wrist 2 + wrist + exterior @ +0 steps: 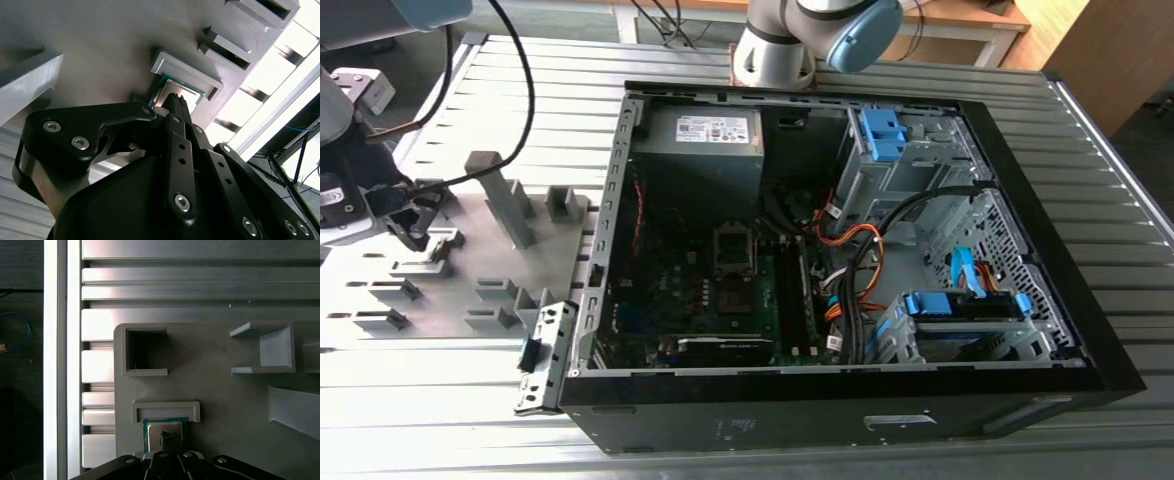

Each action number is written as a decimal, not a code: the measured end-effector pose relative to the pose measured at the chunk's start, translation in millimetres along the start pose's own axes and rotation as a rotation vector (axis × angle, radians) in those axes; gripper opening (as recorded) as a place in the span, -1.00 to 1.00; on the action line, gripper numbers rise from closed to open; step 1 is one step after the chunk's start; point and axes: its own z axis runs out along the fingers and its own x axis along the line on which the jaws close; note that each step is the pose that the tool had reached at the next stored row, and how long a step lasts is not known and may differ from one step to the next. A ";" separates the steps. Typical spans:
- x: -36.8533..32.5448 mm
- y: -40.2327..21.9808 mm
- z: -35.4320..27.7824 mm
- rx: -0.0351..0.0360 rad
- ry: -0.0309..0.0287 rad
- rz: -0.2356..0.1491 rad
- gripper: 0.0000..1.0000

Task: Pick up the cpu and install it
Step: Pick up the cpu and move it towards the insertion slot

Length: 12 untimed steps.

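Your gripper [167,441], tips seemingly pressed together, hangs straight over the cpu [154,432], which lies flat in the open side of the grey holder bracket [166,406].

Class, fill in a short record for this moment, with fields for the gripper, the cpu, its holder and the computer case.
Gripper: above the grey plate, tip at the cpu
Cpu: lying flat on the plate, one end inside its bracket
Bracket: U-shaped, set around that end of the cpu
Computer case: open, at the exterior view's right, apart from the gripper
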 end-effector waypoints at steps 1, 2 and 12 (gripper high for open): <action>0.0 0.0 0.0 0.0001 0.0000 0.000 -0.79; 0.0 0.0 0.0 0.0001 0.0000 0.000 -0.79; 0.0 0.0 0.0 0.0003 0.0000 0.000 -0.07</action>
